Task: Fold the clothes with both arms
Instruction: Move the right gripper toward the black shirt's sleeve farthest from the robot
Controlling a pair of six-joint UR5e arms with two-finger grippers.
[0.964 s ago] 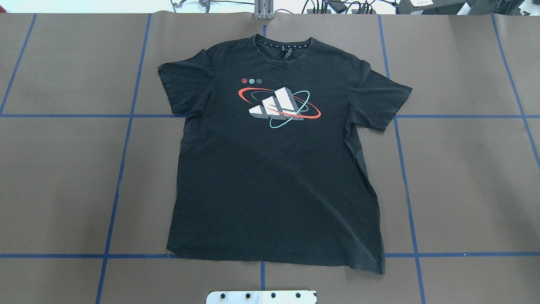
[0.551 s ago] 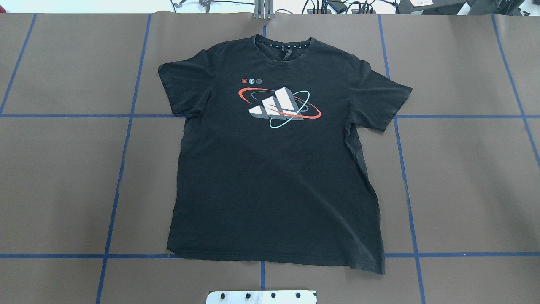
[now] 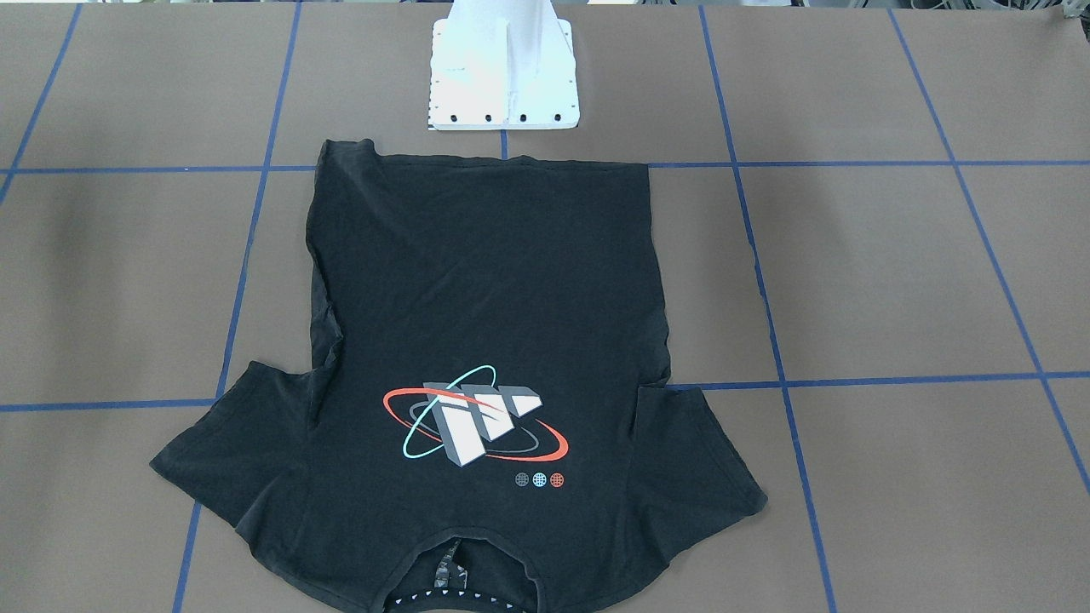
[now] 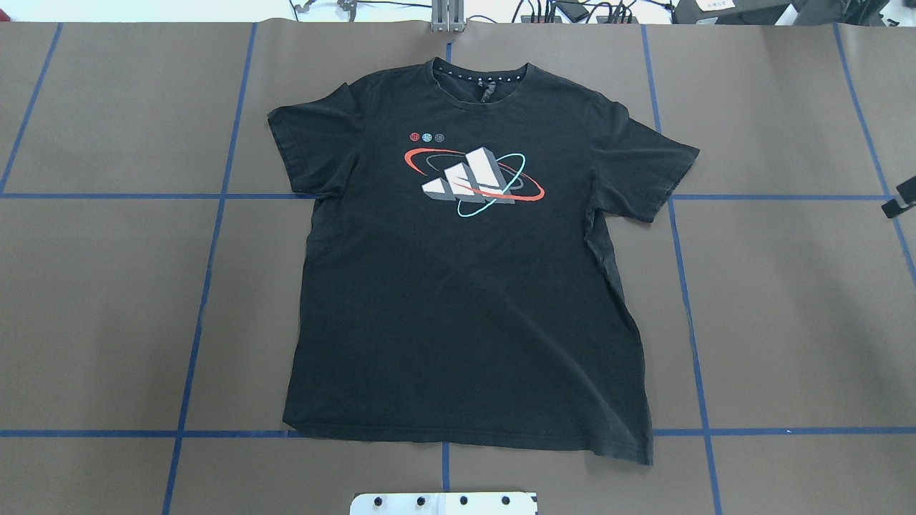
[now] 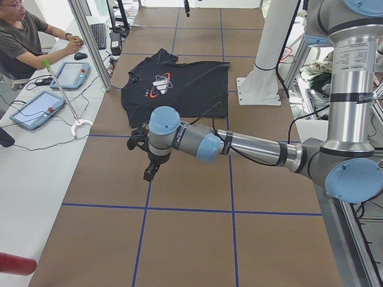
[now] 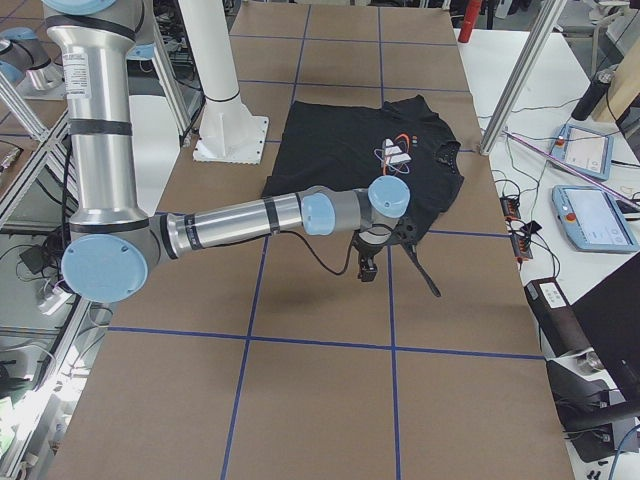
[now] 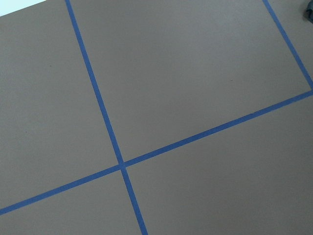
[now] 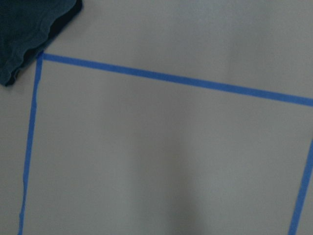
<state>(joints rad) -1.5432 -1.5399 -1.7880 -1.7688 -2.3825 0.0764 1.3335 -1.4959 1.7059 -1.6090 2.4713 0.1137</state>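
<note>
The black T-shirt [image 4: 465, 300] lies flat and face up on the brown table, collar at the far side, block logo [image 4: 469, 179] showing; it also shows in the front view [image 3: 485, 281]. My right gripper [image 4: 900, 200] just shows at the overhead view's right edge, well right of the shirt's sleeve; I cannot tell if it is open or shut. The right wrist view shows a sleeve corner [image 8: 29, 29]. My left gripper [image 5: 148, 170] shows only in the exterior left view, well above the table beside the shirt's other sleeve; its state cannot be told.
The white pedestal base [image 3: 502, 77] stands just in front of the shirt's hem. Blue tape lines [image 7: 122, 165] grid the brown table. An operator [image 5: 24, 42] sits at a side desk with tablets [image 5: 36, 107]. An aluminium post [image 5: 90, 42] stands at the far table edge.
A black part of my right gripper has come into the overhead view at its right edge. The T-shirt has not moved.
</note>
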